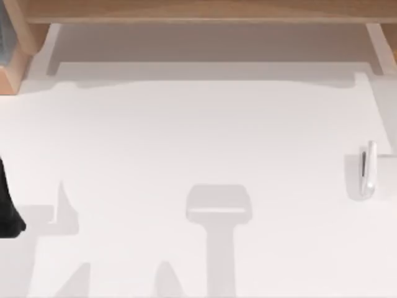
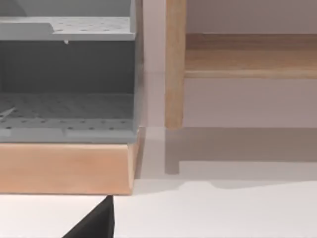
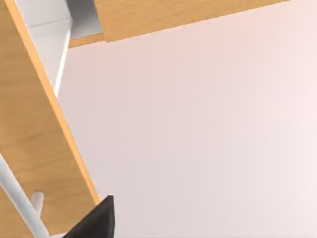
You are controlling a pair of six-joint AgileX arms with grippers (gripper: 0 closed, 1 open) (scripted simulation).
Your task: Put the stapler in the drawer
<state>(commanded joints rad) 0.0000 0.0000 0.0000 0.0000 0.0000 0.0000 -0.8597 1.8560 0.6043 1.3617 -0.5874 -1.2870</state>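
Stapler [image 1: 368, 171] lies untouched, in front of the wooden drawer unit [image 1: 12, 68], near its right end. Jaw state: we cannot tell. Next we judge: reach, grasp stapler.

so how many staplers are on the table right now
1. The stapler lies near the right edge of the table in the top view, apart from everything else. Others could sit hidden inside the wooden unit at the back.
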